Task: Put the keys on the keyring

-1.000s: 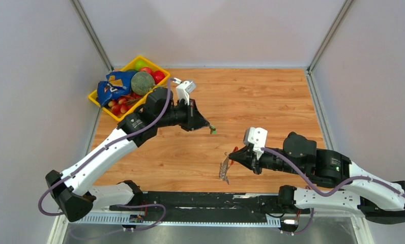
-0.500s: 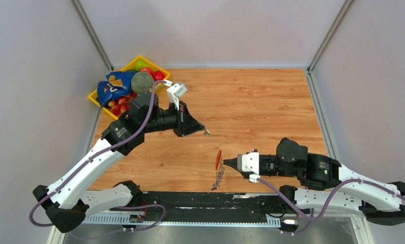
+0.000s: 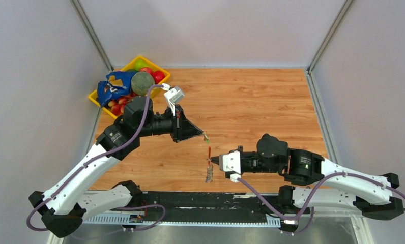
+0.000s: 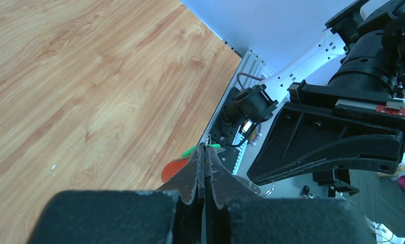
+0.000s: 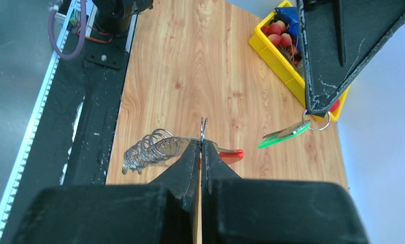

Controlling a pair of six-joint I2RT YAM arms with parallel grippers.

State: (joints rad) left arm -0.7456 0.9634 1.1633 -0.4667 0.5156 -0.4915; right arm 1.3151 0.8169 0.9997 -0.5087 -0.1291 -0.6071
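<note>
Black metal rail (image 3: 200, 199) runs along the table's near edge under both arm bases. Just beyond it, the right gripper (image 3: 213, 160) is clamped tight on the keyring (image 5: 149, 150), a silvery wire coil joined to a red curved plastic piece. Its own fingers hide the join, and from above the bunch is a thin sliver that is hard to read. Farther in, the left gripper (image 3: 203, 135) is pinched closed on a small wire loop carrying the tiny silver key with a green plastic cap (image 5: 284, 135), which hangs near the keyring but apart from it. The left wrist view shows a green edge and the red piece past the fingertips. The wood-plank tabletop (image 3: 261, 101) bears a yellow plastic bin (image 3: 94, 97) of fruit and vegetables at its far left corner, partly hidden by the left arm. Pale grey walls (image 3: 210, 30) enclose the table.
</note>
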